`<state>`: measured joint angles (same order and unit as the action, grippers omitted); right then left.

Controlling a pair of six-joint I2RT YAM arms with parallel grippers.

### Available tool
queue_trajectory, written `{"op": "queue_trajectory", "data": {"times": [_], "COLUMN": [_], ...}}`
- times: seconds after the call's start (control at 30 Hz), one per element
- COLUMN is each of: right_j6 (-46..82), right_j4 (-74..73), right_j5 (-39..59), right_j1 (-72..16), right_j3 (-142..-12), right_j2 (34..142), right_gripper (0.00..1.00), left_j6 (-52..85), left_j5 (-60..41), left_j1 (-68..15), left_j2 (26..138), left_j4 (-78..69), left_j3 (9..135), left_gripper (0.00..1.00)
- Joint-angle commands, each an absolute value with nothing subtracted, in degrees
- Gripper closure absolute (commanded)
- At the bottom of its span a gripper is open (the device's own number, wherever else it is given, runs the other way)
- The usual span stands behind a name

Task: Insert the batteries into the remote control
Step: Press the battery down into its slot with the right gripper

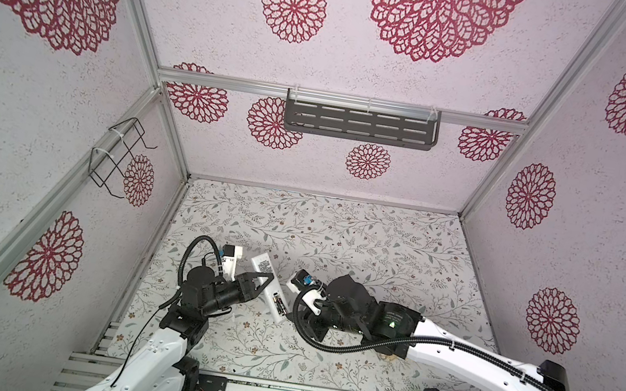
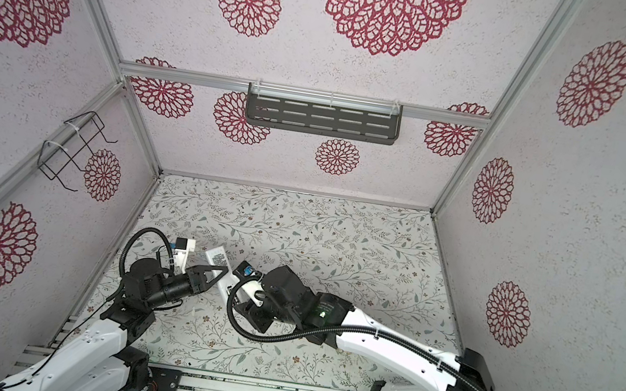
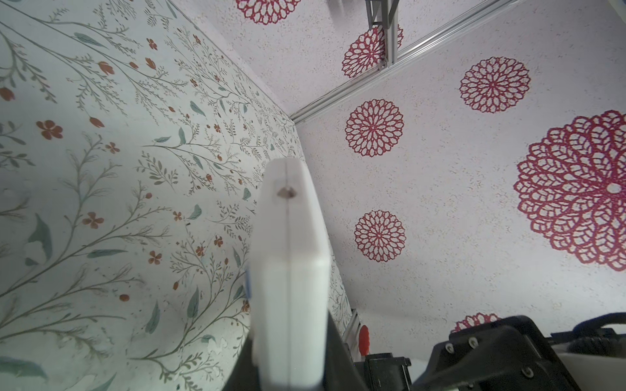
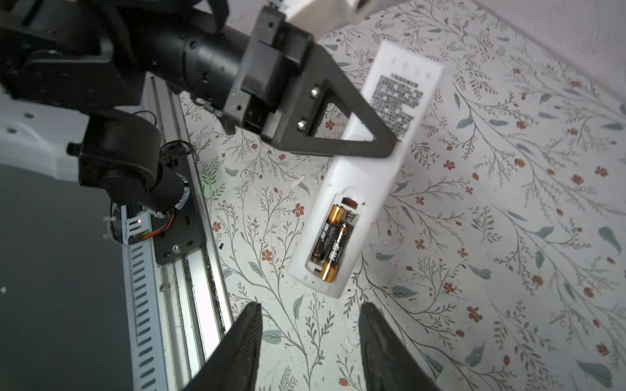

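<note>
Remote control (image 4: 366,172): held in the air above the tabletop (image 4: 508,237), with its plain back and code sticker (image 4: 398,101) towards the camera. It slants through the centre of the right wrist view. In both top views it sits lower centre-left.
Batteries (image 4: 330,240): both lie side by side in the open bay at the remote's lower end, with their gold ends pointing opposite ways. The right-hand one seems to ride slightly proud at its gold end, but I cannot be sure.
Left gripper (image 4: 379,145): clamped across the remote a little above its middle, at the sticker's lower end.
Right gripper (image 4: 310,315): fingers spread with nothing between them, at the bottom edge of the wrist view and just short of the battery end.
Done: both cells appear to be in place.
Left to do: probably press the proud cell flat. The bay is uncovered, and no cover shows in any view.
Surroundings: a grey slotted shelf (image 1: 360,123) is upper centre on the back wall and a black wire rack (image 1: 117,159) is on the left wall. Both are well apart from the work.
In the way: nothing lies between the right gripper and the bay. The remote hangs unsupported, so a push there could pivot it in the clamp.
</note>
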<state>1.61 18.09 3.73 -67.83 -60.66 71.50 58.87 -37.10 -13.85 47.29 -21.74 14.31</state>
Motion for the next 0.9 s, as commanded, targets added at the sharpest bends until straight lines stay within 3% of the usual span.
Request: {"op": "queue_trajectory", "data": {"times": [0.0, 0.37, 0.87], "right_j6": [-8.46, -17.34, -18.08], "right_j4": [19.9, 22.46, 20.36], "right_j5": [4.58, 1.37, -1.41], "right_j1": [-68.64, -70.49, -70.49], "right_j3": [-60.08, -60.76, -61.35], "right_j2": [69.63, 73.12, 75.76], "right_gripper": [0.57, 0.66, 0.75], "left_j6": [61.93, 61.51, 61.51], "left_j5": [-40.51, -41.2, -41.31], "left_j1": [-14.06, -15.61, -16.93], "left_j2": [47.99, 47.28, 48.08], "left_j4": [-28.12, -26.84, -28.02], "left_j3": [15.44, 15.91, 15.86], "left_gripper": [1.0, 1.0, 1.0]}}
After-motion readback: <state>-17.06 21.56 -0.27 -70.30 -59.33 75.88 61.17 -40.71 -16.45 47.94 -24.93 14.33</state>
